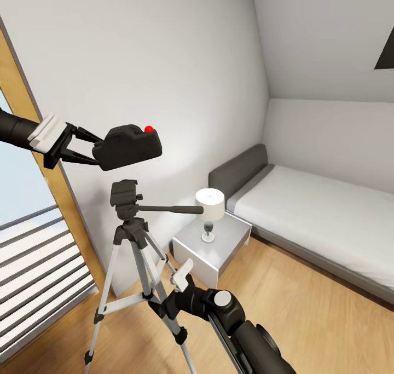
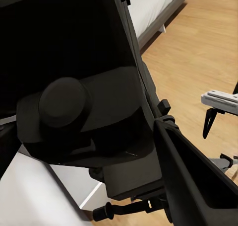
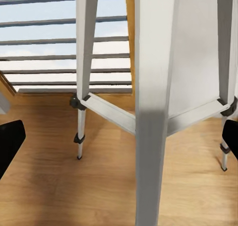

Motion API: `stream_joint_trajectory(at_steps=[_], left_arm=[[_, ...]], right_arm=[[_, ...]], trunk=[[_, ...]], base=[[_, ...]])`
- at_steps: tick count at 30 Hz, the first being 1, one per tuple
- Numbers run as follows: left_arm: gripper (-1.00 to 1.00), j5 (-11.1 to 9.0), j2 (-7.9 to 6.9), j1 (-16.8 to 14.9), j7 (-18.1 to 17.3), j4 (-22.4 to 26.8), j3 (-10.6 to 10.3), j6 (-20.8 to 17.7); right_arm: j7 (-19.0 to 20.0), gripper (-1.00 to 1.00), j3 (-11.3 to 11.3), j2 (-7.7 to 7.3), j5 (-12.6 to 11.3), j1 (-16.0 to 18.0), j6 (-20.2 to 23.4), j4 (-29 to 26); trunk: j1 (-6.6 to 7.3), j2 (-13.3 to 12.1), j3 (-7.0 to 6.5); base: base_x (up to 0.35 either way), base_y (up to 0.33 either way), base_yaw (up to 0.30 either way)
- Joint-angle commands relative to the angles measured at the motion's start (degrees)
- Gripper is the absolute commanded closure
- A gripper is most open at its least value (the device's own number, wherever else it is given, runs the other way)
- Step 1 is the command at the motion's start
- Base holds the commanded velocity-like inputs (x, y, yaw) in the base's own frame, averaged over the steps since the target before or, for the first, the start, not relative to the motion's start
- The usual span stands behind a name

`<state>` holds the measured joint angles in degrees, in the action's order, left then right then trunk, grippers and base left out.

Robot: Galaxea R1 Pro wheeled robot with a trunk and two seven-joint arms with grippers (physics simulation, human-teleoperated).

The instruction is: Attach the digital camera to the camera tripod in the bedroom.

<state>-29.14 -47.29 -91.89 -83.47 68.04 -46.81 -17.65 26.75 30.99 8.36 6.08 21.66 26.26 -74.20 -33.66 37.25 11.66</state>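
Note:
My left gripper (image 1: 94, 149) is shut on the digital camera (image 1: 128, 146), a black box with a red button (image 1: 148, 128) on top. I hold it just above the camera tripod's black head (image 1: 126, 194), with a small gap between them. The long pan handle (image 1: 171, 208) points right. In the left wrist view the camera (image 2: 84, 112) is close and dark, with one finger (image 2: 191, 179) beside it. My right gripper (image 3: 119, 136) is open low down, its fingertips (image 3: 10, 142) on either side of a silver tripod leg (image 3: 151, 87), near the leg (image 1: 164, 286) in the head view.
A grey bedside table (image 1: 219, 253) with a white lamp (image 1: 210, 205) stands right of the tripod. Beyond it is the grey-framed bed (image 1: 306, 209). A wood-framed window (image 1: 65, 199) with railings fills the left. Light wooden floor (image 1: 306, 319) lies open to the right.

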Motion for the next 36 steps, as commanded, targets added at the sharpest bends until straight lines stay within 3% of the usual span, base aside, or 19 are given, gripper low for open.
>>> stream_joint_trajectory(at_steps=[1, 7, 20, 36], left_arm=[[1.00, -0.39, -0.09, -0.17, -0.03, 0.00, -0.30, -0.46], [1.00, -0.39, -0.09, -0.15, -0.03, 0.03, -0.30, -0.46], [1.00, -0.39, 0.06, -0.17, -0.03, 0.03, -0.28, -0.46], [1.00, -0.39, 0.03, -0.22, -0.03, 0.24, -0.22, -0.46]], right_arm=[[0.39, -1.00, -0.03, 0.03, 0.60, 0.05, 0.19, -0.07], [0.16, -1.00, -0.13, 0.14, 0.62, 0.07, 0.18, 0.24], [-0.24, -1.00, 0.02, 0.50, 0.70, 2.73, -1.25, 7.75], [-0.20, -1.00, 0.18, 0.59, 0.79, 3.50, -3.82, 10.02]], trunk=[[-0.02, 0.09, 0.10], [-0.02, 0.09, 0.10], [-0.02, 0.09, 0.10], [-0.02, 0.09, 0.10]], base=[[0.000, 0.000, 0.000], [0.000, 0.000, 0.000], [0.000, 0.000, 0.000], [0.000, 0.000, 0.000]])
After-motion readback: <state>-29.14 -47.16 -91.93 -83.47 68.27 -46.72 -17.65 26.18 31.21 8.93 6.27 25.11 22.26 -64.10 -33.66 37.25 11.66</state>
